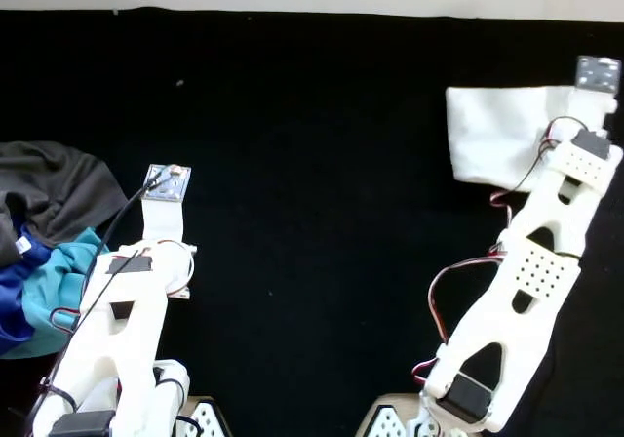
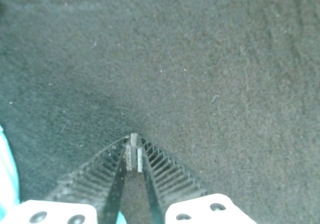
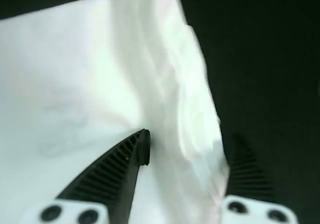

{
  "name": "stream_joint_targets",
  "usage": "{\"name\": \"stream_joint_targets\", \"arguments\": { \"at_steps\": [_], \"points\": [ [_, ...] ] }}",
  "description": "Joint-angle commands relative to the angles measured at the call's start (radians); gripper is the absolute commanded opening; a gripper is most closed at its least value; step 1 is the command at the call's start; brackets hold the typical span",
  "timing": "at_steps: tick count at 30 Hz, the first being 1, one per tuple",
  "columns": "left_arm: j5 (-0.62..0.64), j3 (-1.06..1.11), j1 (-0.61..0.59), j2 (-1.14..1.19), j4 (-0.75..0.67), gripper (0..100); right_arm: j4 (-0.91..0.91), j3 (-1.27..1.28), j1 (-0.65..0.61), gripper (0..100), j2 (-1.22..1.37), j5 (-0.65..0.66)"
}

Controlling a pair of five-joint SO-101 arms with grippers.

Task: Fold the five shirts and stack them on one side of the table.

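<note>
Jaws of the right gripper (image 3: 190, 141) stand apart, straddling one edge of the folded white shirt (image 3: 75, 84), which lies under and between them. Jaws of the left gripper (image 2: 134, 145) are pressed together over bare black cloth (image 2: 200, 59), with the unfolded heap (image 1: 49, 242) just beside them. By my judgement one shirt is folded and placed and four are left. The heap shows three colours: grey, blue, teal.

black felt table (image 1: 312, 115): folded white shirt (image 1: 492, 130) right, shirt heap (image 1: 44, 242) left.
</note>
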Motion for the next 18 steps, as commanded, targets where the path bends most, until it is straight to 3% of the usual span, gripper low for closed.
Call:
{"name": "stream_joint_targets", "arguments": {
  "at_steps": [1, 13, 16, 18],
  "points": [
    [-0.009, 0.002, 0.012, -0.012, -0.020, 1, 0.111, -0.153, 0.016, 27.4, -0.119, -0.072],
    [-0.009, 0.002, 0.012, -0.012, -0.020, 1, 0.598, -0.533, -0.038, 27.4, -0.251, -0.074],
    [-0.009, 0.002, 0.012, -0.012, -0.020, 1, 0.746, -0.555, -0.073, 27.4, -0.320, -0.074],
    [-0.009, 0.002, 0.012, -0.012, -0.020, 1, 0.746, -0.519, -0.087, 27.4, -0.380, -0.074]
  ]
}}
